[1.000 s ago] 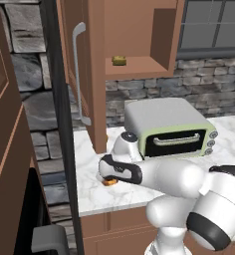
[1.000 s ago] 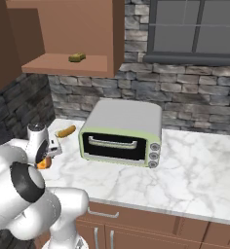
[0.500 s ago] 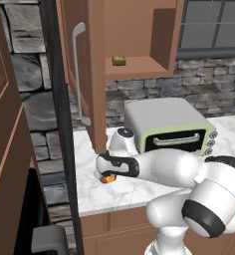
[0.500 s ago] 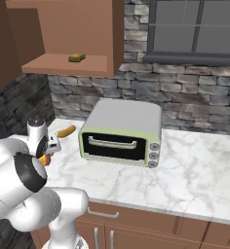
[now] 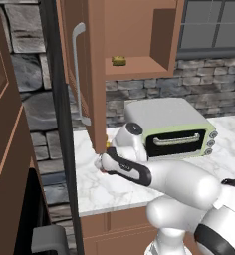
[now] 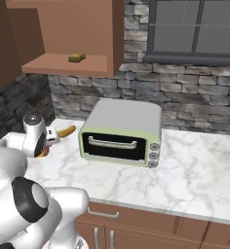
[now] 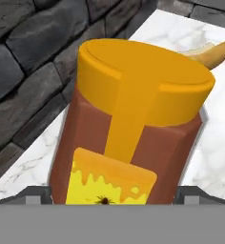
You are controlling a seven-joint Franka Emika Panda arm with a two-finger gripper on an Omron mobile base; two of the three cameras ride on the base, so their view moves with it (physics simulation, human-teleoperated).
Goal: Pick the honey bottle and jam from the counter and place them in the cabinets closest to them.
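Between the gripping tool's [image 7: 112, 200] closed tips, at twelve o'clock, is the honey bottle [image 7: 128, 128]; carrying it to the cabinet comes next, I judge.

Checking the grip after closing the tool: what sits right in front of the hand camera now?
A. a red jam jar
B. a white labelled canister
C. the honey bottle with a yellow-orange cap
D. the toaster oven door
C: the honey bottle is close up in the hand view, amber-brown body under a yellow-orange cap, held above the white marble counter by the stone wall.
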